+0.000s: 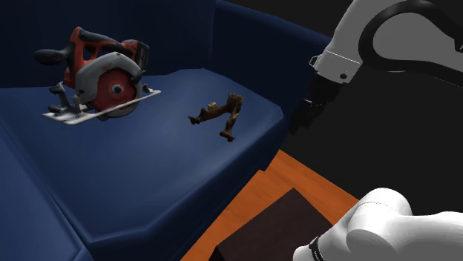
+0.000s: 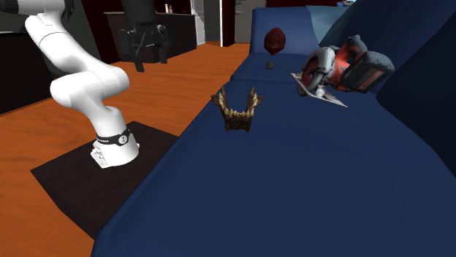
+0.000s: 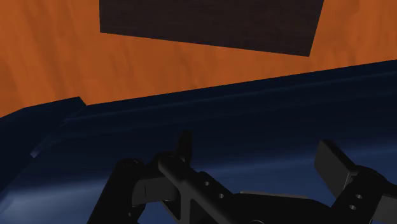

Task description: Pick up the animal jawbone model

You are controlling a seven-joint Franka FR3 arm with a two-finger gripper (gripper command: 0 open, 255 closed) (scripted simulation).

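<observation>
Bare blue seat cushion [image 1: 148, 178] on every side of the jawbone [image 1: 217, 111], with open air above it and out past the seat's front edge just beside it, over the orange floor [image 1: 293, 174]. Well apart from the jawbone, toward the backrest [image 1: 178, 30], a red circular saw [image 1: 100, 78] lying on the cushion. Farther along the seat beyond the jawbone in the second exterior view, a dark red rounded object [image 2: 275, 40] on a small stand.

The jawbone [image 1: 217, 115] is brown and rough, a U-shaped piece with two branches and a row of pale teeth along the bend. It lies free on the dark blue sofa seat [image 1: 141, 178], near the seat's front edge on the shoulder view's right, with its branch tips raised.
</observation>
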